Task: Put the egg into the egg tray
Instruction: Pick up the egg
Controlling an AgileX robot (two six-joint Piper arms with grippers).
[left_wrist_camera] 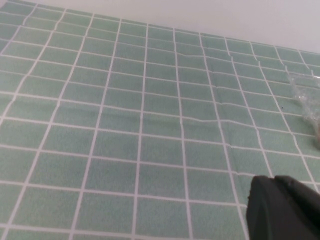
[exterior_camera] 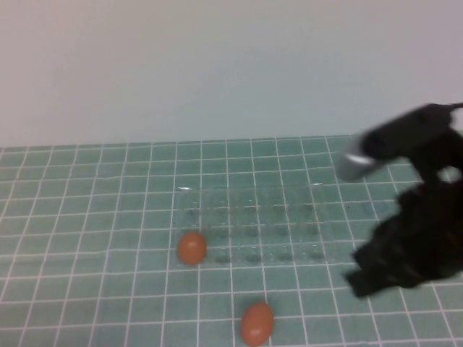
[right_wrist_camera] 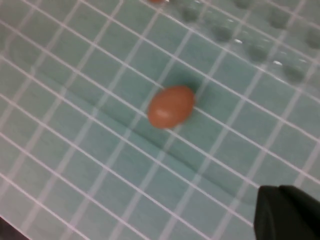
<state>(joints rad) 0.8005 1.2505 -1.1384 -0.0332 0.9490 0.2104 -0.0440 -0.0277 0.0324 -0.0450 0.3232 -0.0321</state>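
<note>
Two orange-brown eggs (exterior_camera: 192,248) (exterior_camera: 257,323), a clear egg tray (exterior_camera: 253,224), green white-gridded mat (exterior_camera: 87,217), black right pincer (exterior_camera: 362,271).

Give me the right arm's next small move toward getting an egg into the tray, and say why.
Probably shift the right gripper toward the robot's left and down, over the loose egg lying on the grid mat nearest the robot. That egg sits outside the egg tray, apart from it, and the right wrist view centers it. The other egg sits at the tray's left corner. The left gripper hangs over bare mat.
</note>
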